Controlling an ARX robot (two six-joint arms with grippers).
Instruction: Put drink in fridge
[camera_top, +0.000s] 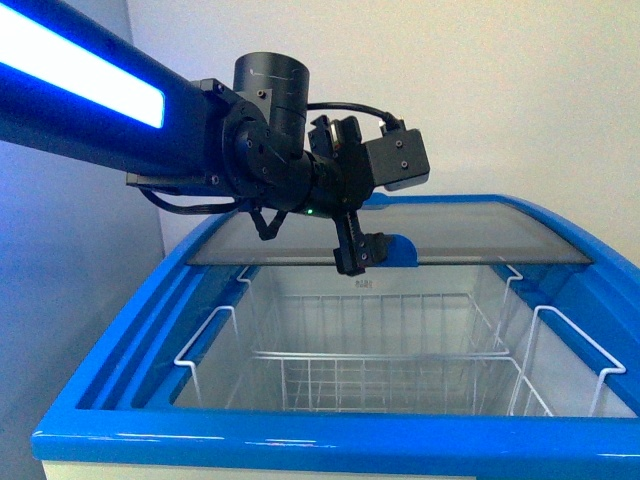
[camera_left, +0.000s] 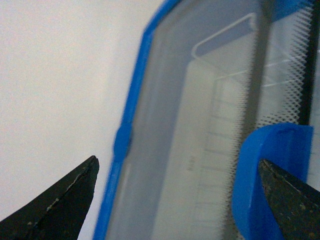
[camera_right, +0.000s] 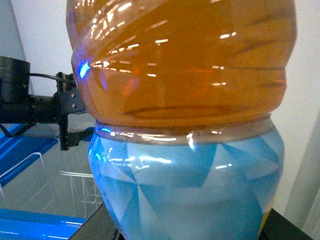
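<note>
The fridge (camera_top: 330, 442) is a white chest cooler with a blue rim. Its curved glass lid (camera_top: 450, 232) is slid toward the back, leaving the front half uncovered. My left gripper (camera_top: 360, 256) hangs open at the lid's blue handle (camera_top: 402, 250). In the left wrist view the handle (camera_left: 270, 175) lies just inside one fingertip (camera_left: 287, 197), over the glass lid (camera_left: 200, 125). My right gripper (camera_right: 192, 231) is shut on the drink bottle (camera_right: 185, 100), which holds amber liquid and has a blue triangle-patterned label. It fills the right wrist view. The right gripper is out of the front view.
White wire baskets (camera_top: 390, 355) hang inside the fridge, with their hooks over the rim. A plain wall stands behind. In the right wrist view the left gripper (camera_right: 67, 132) and the fridge's blue rim (camera_right: 40, 222) show beside the bottle.
</note>
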